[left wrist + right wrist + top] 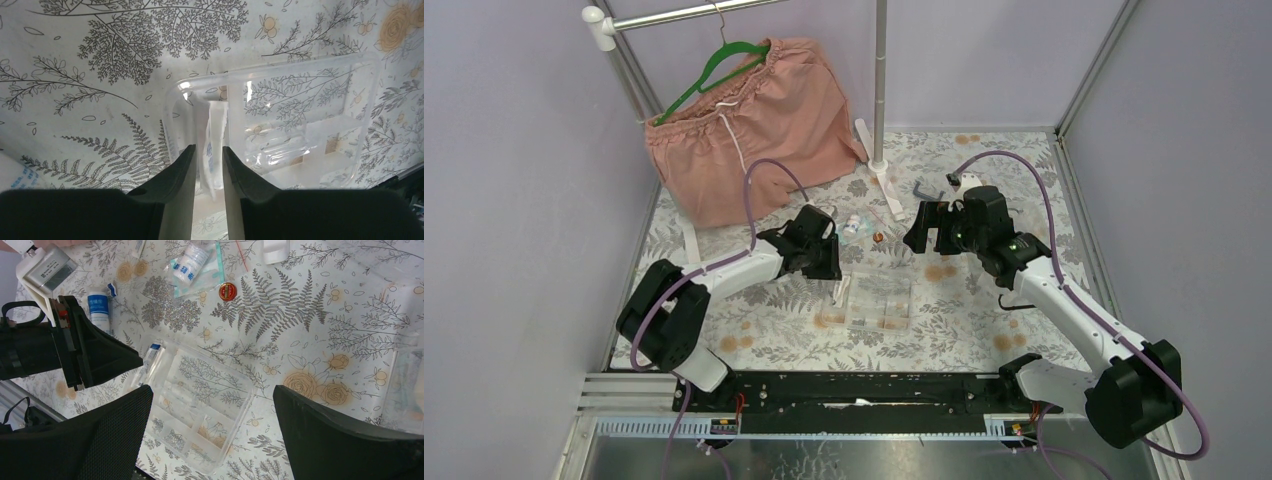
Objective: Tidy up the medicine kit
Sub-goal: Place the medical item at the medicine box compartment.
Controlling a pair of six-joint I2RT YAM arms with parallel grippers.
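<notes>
Straddling a white sachet (pixel 215 125) that stands upright at one end of the clear plastic box (pixel 300 67), the left gripper (pixel 208 152) keeps 2 fingers close beside it; whether they pinch it, I cannot tell. The right gripper (pixel 212 392) hangs spread wide nearby, holding nothing.

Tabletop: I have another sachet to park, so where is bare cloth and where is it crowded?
Bare: the strip between the clear box and the near rail, and the patch between the box and the right arm. Crowded: behind the box, around the small bottle and red tin.
</notes>
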